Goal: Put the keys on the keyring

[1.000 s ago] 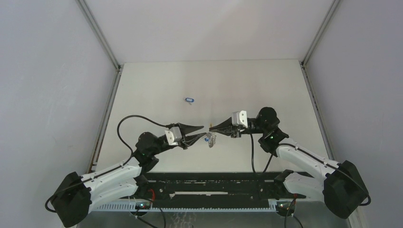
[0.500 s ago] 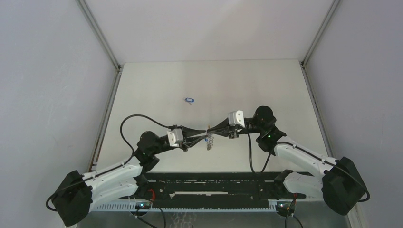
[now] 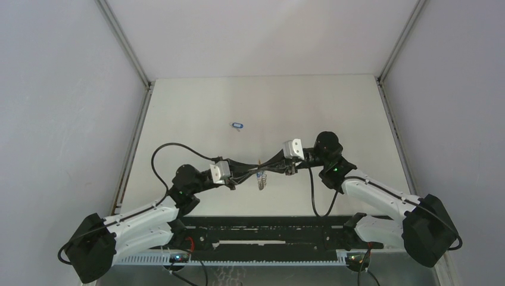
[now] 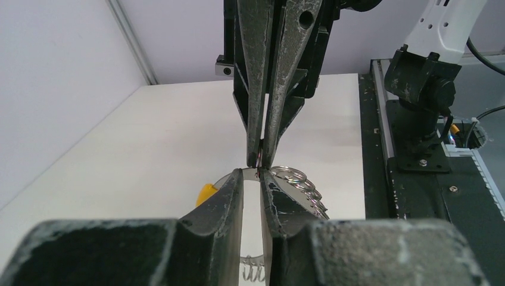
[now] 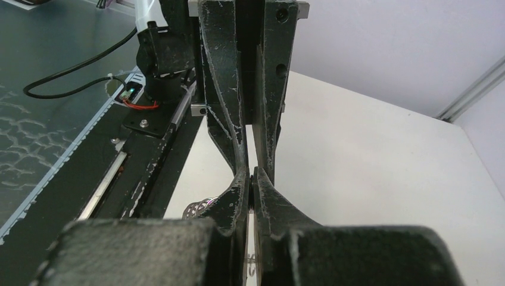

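Over the bench (image 3: 333, 107), mid-frame from above, my right end effector (image 4: 260, 159) is pressed together on the keyring (image 4: 293, 176), which dangles below. My left end effector (image 4: 253, 179) shows a slim gap at the ring's top; whether it grips, I cannot tell. The ring seems stiff and slippery: pinch bare wire. A blue-tagged key (image 3: 238, 126) lies up-left, light; I would take its tag.

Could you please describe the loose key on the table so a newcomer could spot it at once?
On the white table, find the keyring near the front middle, then look farther back and slightly left. A tiny key with a blue tag lies there by itself. Unlike the keyring, it rests alone on the bare surface, with nothing touching it.
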Controlling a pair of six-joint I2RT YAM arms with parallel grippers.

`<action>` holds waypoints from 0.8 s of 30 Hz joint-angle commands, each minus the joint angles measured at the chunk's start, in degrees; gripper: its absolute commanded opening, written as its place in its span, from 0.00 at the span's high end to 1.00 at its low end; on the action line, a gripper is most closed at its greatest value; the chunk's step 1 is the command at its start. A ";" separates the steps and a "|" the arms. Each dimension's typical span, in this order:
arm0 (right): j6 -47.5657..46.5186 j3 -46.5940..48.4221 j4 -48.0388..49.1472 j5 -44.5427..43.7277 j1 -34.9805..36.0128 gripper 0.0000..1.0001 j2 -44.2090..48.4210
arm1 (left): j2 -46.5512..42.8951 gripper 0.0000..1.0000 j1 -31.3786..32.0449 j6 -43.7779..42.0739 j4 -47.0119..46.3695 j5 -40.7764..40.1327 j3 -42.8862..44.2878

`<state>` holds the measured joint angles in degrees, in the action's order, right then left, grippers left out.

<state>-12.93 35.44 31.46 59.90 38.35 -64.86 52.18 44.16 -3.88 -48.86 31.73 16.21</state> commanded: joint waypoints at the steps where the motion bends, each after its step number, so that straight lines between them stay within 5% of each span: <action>1: -1.66 3.70 -1.30 2.24 0.65 1.00 -0.46 | 0.27 0.80 -0.30 1.03 -3.28 0.70 2.86; 6: -2.98 4.01 -3.48 1.57 0.63 1.00 -0.75 | 0.28 0.82 -0.34 1.57 -3.79 1.58 2.65; 11: -2.72 4.73 -3.24 1.82 0.93 1.00 -1.33 | 1.73 0.99 -0.35 2.23 -4.53 1.98 2.88; 16: -3.96 5.17 -5.67 -0.11 0.96 1.00 -0.79 | 1.64 1.00 -0.39 2.08 -5.81 0.20 1.83; 24: -8.72 5.16 -15.59 -2.93 -2.55 0.79 6.59 | 1.20 1.00 -2.95 5.45 -14.19 -0.96 -2.89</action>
<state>-18.26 38.20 21.32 57.76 37.52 -62.22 54.02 42.59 -0.97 -54.26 31.73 15.55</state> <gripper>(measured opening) 0.184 0.009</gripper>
